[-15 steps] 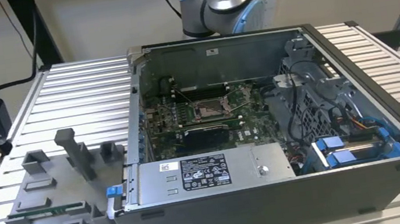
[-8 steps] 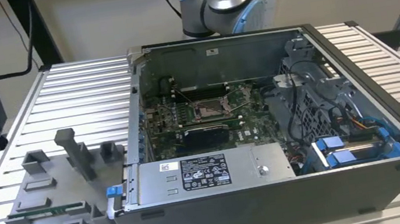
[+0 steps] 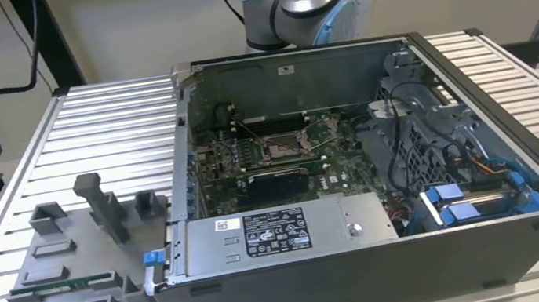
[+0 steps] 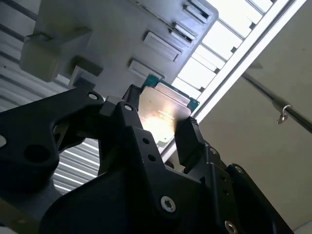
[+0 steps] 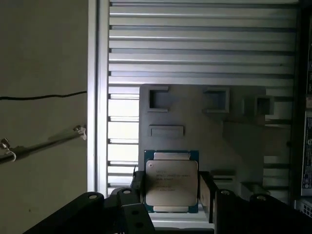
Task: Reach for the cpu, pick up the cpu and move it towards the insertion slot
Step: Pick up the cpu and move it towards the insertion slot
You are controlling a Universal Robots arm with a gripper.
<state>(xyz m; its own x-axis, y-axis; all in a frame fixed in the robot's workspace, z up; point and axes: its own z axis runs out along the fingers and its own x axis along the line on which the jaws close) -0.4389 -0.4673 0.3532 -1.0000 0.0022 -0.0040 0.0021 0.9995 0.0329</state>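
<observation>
My black two-fingered gripper (image 5: pixel 171 191) is clamped on the cpu (image 5: pixel 171 179), a thin square plate with a pale silvery metal face and a green rim. One finger presses on each of two opposite edges, and in both wrist views the flat face sits bare and square between them. The cpu hangs over the flat grey plastic fixture plate (image 5: pixel 195 131) with its moulded recesses, near the edge of the ribbed aluminium table (image 5: pixel 195 48). It looks well clear of the plate. The insertion slot (image 3: pixel 287 144), a square socket with a shiny silver frame and a dark centre, sits on the green motherboard (image 3: pixel 212 176) inside the open dark-grey computer case (image 3: pixel 291 77). In the exterior view the case stands to the right of the fixture plate, so the slot is well apart from the cpu. I judge this to be the carry, barely begun. To do it well, my squeeze should be steady and no harder than it is, since only the thin edges bear the grip. I should carry the plate level so it cannot pivot between the fingers. I should travel high enough to pass the fixture's tall posts and the case's side wall. I should move without jerks, with the cpu's edges parallel to the socket frame.
</observation>
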